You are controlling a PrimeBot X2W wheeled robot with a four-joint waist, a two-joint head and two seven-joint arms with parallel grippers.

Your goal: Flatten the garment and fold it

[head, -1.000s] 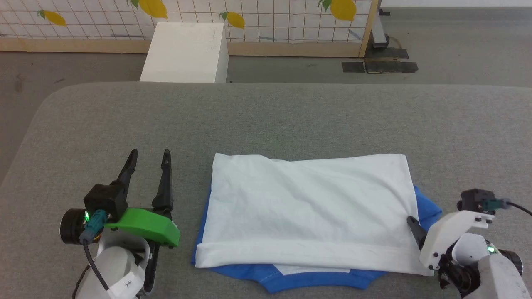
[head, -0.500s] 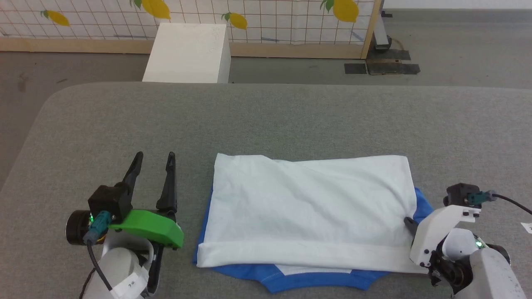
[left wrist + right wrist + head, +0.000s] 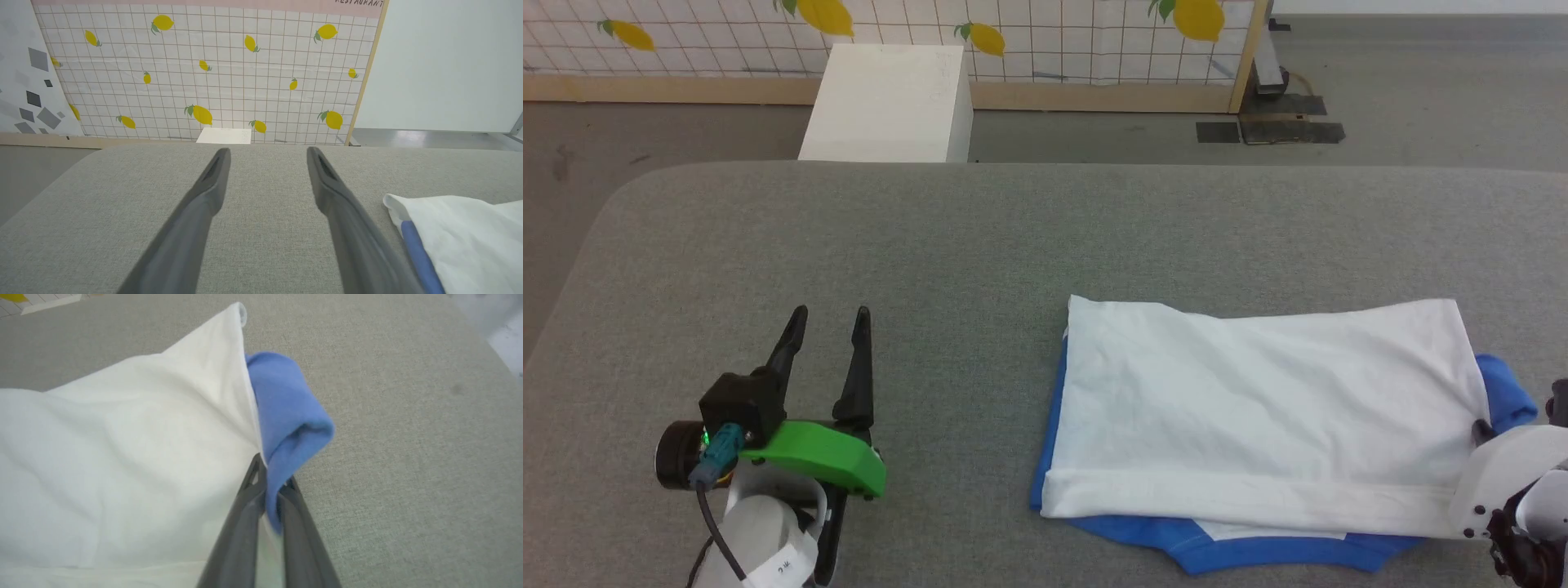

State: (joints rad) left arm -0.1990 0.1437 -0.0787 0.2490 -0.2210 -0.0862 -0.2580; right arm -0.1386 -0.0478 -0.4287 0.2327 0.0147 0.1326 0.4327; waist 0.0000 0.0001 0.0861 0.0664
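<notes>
Near the grey fabric desk's (image 3: 1013, 229) right edge, right claw (image 3: 271, 473) clamps the white-and-blue knit shirt's (image 3: 1258, 392) end; left claw (image 3: 832, 312), wide open, sits well apart.

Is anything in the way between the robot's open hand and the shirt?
No. Just bare grey surface lies between the open left gripper and the garment. The right gripper pinches its right edge, blue and white.

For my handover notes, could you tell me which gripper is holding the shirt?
The right gripper, shut on the shirt at its blue-and-white right edge; the left gripper stands open, apart from the shirt.
</notes>
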